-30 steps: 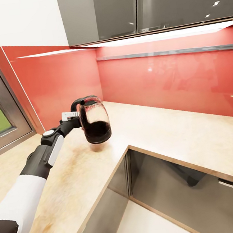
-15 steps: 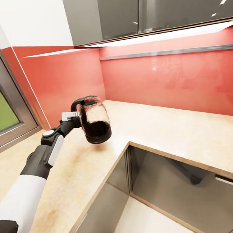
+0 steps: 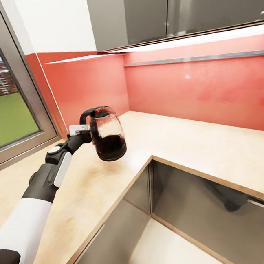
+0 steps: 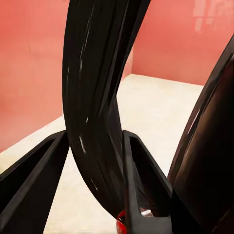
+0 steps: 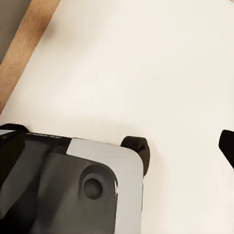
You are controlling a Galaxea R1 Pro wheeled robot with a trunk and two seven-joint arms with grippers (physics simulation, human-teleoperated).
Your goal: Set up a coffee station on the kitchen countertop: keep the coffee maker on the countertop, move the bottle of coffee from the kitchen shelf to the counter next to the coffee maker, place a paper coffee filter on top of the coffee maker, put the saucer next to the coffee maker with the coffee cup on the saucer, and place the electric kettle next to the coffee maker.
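Head view shows my left pincer [image 3: 83, 129] clamped on the electric kettle [image 3: 106, 133] by its black handle, carrying it clear above the corner of the surface [image 3: 182, 142]. I judge it best kept upright while travelling. My right pincer is open and empty.

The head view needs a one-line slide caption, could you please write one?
Left hand carries the electric kettle by its handle above the corner of the kitchen countertop.
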